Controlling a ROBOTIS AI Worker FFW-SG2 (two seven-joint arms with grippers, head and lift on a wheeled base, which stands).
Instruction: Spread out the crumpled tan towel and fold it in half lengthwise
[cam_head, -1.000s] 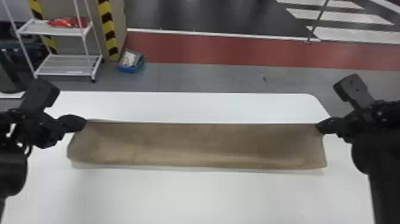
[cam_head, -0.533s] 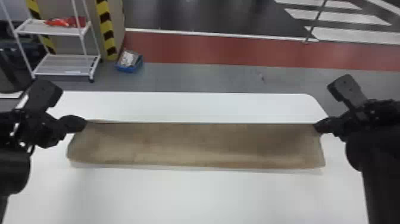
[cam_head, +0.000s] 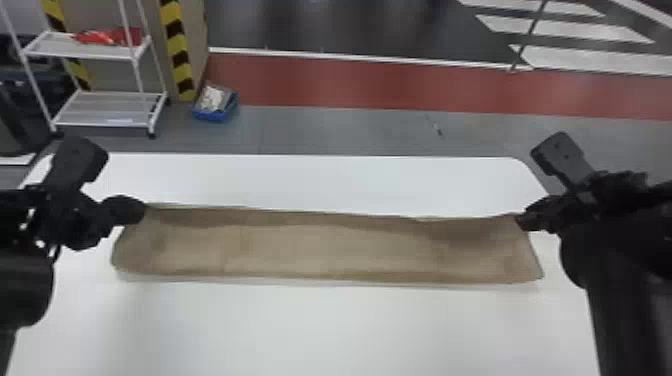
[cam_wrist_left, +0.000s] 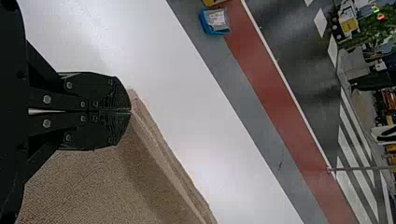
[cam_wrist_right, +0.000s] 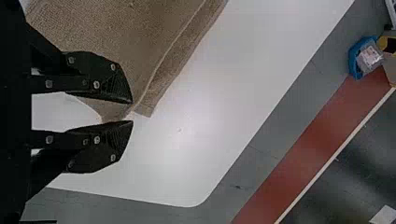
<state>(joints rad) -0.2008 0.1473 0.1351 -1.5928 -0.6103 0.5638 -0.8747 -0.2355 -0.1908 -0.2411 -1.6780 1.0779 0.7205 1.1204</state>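
The tan towel (cam_head: 330, 250) lies as a long folded strip across the white table, its two layers' edges nearly together along the far side. At its far left corner is my left gripper (cam_head: 140, 210); in the left wrist view the left gripper (cam_wrist_left: 130, 111) is shut on the towel (cam_wrist_left: 93, 186), with a second edge just beyond the tips. My right gripper (cam_head: 521, 220) is at the far right corner. In the right wrist view the right gripper (cam_wrist_right: 132, 112) stands open, the corner of the towel (cam_wrist_right: 116, 37) between and below its parted fingers.
The white table (cam_head: 320, 325) extends in front of and behind the towel, with its rounded far right corner near my right arm. On the floor beyond are a white shelf rack (cam_head: 100, 107) and a blue bin (cam_head: 216, 114).
The towel's far edge, straight and taut before, now sags and ripples slightly toward the right. Both arms have stayed nearly in place.
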